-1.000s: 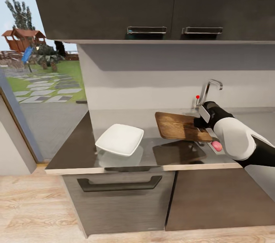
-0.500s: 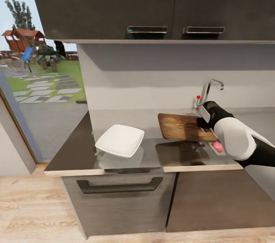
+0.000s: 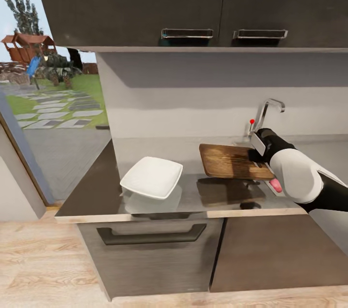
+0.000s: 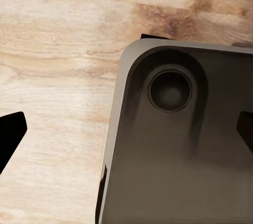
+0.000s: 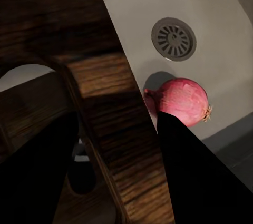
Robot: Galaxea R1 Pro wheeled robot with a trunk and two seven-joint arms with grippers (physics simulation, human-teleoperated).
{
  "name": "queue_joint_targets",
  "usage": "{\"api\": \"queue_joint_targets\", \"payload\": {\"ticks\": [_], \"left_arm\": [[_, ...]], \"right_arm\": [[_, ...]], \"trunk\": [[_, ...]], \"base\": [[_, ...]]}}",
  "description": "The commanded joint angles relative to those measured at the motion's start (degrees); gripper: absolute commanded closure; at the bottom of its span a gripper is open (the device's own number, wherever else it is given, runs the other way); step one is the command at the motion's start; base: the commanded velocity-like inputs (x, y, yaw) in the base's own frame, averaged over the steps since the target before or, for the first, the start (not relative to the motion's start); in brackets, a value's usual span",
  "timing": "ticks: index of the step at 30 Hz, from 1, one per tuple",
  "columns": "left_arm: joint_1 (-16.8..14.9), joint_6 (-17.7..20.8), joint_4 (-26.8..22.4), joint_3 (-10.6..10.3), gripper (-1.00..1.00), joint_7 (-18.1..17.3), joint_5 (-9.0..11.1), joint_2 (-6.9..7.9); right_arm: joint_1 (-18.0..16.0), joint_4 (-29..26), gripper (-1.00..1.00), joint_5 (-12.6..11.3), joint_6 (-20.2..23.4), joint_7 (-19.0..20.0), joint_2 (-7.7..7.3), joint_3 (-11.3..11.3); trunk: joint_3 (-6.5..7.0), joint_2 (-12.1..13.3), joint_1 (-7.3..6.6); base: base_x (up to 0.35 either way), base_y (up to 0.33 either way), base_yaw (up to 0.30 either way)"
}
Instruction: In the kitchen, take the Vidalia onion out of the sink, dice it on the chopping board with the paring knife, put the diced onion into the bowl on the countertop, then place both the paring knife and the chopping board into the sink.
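Observation:
The brown chopping board [image 3: 226, 161] hangs level just above the grey countertop [image 3: 94, 187], casting a shadow beneath it. My right gripper [image 3: 254, 155] is shut on the board's end nearest the sink. In the right wrist view the board [image 5: 105, 124] runs between my dark fingers [image 5: 195, 182]. Past its edge, the pink-red onion [image 5: 182, 100] lies in the steel sink [image 5: 216, 2] near the round drain [image 5: 174, 38]. The onion [image 3: 275, 185] also peeks out beside my forearm. The white square bowl [image 3: 152, 177] rests on the counter left of the board. The paring knife is out of view. My left gripper [image 4: 126, 134] is open over the floor.
The chrome faucet [image 3: 267, 113] with its red knob [image 3: 251, 122] stands behind the board. Dark wall cabinets [image 3: 193, 3] hang overhead. A drawer with a handle [image 3: 152, 236] sits under the counter. At the left a glass door looks onto a garden. Wooden floor [image 4: 58, 50] lies below.
My right gripper has carried the board slightly right. The head view has also tilted a little.

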Motion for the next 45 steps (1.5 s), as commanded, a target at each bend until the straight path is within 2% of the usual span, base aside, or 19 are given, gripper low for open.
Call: {"api": "queue_joint_targets", "payload": {"ticks": [1, 15, 22, 32, 45], "left_arm": [[0.0, -0.3, 0.1, 0.2, -1.00, 0.0, 0.0, 0.04], [0.0, -0.3, 0.1, 0.2, -1.00, -0.1, 0.0, 0.04], [0.0, -0.3, 0.1, 0.2, -1.00, -0.1, 0.0, 0.07], [0.0, -0.3, 0.1, 0.2, -1.00, -0.1, 0.0, 0.10], [0.0, -0.3, 0.1, 0.2, -1.00, -0.1, 0.0, 0.10]], "right_arm": [[-0.1, 0.0, 1.00, 0.4, 0.1, 0.0, 0.04, -0.5], [-0.1, 1.2, 1.00, 0.4, -0.1, 0.0, 0.17, -0.5], [-0.1, 1.6, 1.00, 0.4, -0.2, 0.0, 0.22, -0.5], [-0.1, 1.6, 1.00, 0.4, -0.2, 0.0, 0.22, -0.5], [-0.1, 1.5, 1.00, 0.5, -0.2, -2.0, 0.08, -0.5]], "trunk": [[-0.11, 0.0, 0.00], [-1.29, 0.0, 0.00], [-1.92, 0.0, 0.00], [-2.83, 0.0, 0.00], [-4.01, 0.0, 0.00]], "base": [[0.000, 0.000, 0.000], [0.000, 0.001, 0.000], [0.046, 0.183, 0.000], [0.006, 0.013, 0.000], [0.000, 0.000, 0.000]]}}
